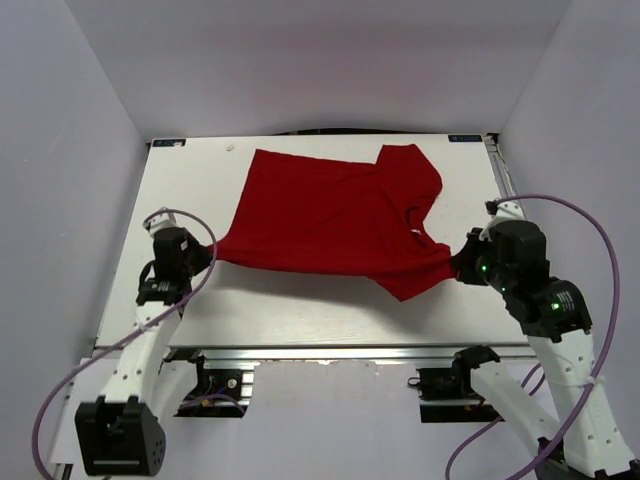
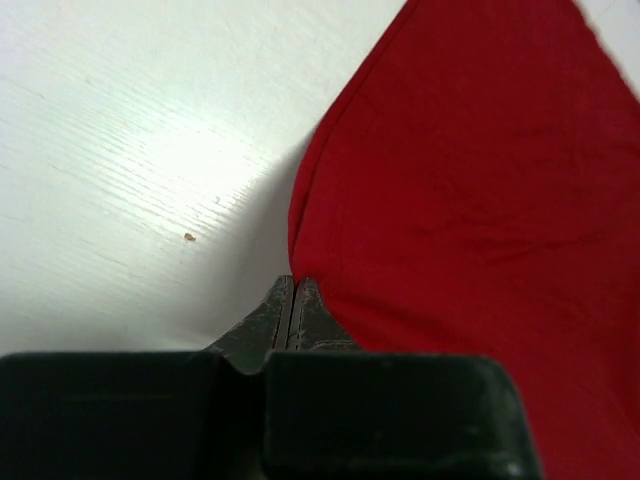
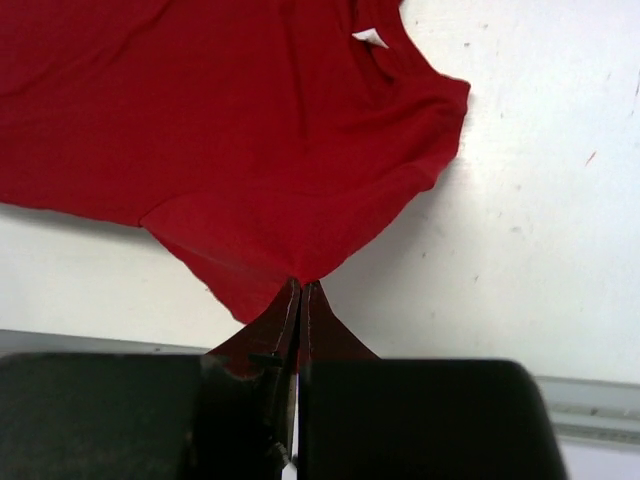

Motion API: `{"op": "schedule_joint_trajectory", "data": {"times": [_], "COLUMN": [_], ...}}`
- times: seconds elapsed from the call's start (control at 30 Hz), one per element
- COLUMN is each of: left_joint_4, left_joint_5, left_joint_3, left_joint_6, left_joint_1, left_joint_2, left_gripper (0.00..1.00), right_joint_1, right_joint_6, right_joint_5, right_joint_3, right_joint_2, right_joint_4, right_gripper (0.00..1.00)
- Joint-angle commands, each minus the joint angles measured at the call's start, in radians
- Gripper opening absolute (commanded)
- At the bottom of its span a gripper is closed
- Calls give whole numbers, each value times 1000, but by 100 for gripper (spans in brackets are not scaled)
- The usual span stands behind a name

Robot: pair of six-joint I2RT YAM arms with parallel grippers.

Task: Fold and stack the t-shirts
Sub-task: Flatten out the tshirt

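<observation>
A plain red t-shirt (image 1: 330,220) lies spread across the middle of the white table, stretched between both arms. At its left corner my left gripper (image 1: 207,252) is shut on the cloth; the left wrist view shows the red t-shirt (image 2: 470,190) running up and right from my left gripper (image 2: 293,282). My right gripper (image 1: 458,262) is shut on the shirt's right edge, pulling it into a point. In the right wrist view the t-shirt (image 3: 230,120) fans out from my right gripper (image 3: 303,286), with its collar and a white label (image 3: 370,38) at the top.
The white table (image 1: 200,180) is walled by pale panels on three sides. A metal rail (image 1: 340,352) runs along the near edge, with the arm bases below it. Purple cables (image 1: 590,225) loop beside each arm.
</observation>
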Motion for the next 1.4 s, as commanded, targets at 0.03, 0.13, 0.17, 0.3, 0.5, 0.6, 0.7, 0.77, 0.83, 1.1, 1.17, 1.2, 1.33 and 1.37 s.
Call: {"op": "schedule_joint_trajectory", "data": {"times": [0.03,0.13,0.17,0.3,0.5,0.6,0.7,0.77,0.83,1.1,1.17,1.2,1.33,1.37], "left_joint_4": [-102,-147,-160,-214,-246,-259,-254,-257,-256,-234,-230,-225,-200,-191], "left_joint_5": [-66,-67,-63,-101,-44,-46,-37,-32,-34,-80,-81,-77,-75,-86], "left_joint_3": [36,36,41,75,78,58,58,63,63,52,47,43,46,50], "left_joint_6": [-11,-14,-16,-42,-68,-66,-72,-69,-59,-65,-68,-66,-59,-62], "left_joint_1": [6,6,5,6,6,6,6,6,5,6,6,6,6,6], "left_joint_2": [-128,-173,-179,-197,-201,-196,-184,-169,-158,-89,-81,-86,-101,-93], "left_gripper": [0,0,0,0,0,0,0,0,0,0,0,0,0,0], "right_joint_1": [5,5,4,4,5,5,5,4,5,5,5,4,5,5], "right_joint_6": [130,208,233,311,324,299,302,301,299,291,293,290,265,235], "right_joint_5": [-18,-64,-75,-152,-228,-180,-172,-184,-164,-121,-114,-112,-112,-109], "right_joint_3": [106,83,71,10,-41,-108,-151,-176,-205,-257,-260,-257,-263,-259], "right_joint_2": [-6,-31,-41,-95,-57,-3,18,35,46,77,83,86,118,138], "right_joint_4": [-155,-209,-224,-310,-382,-359,-292,-260,-235,-160,-152,-150,-117,-73], "right_gripper": [0,0,0,0,0,0,0,0,0,0,0,0,0,0]}}
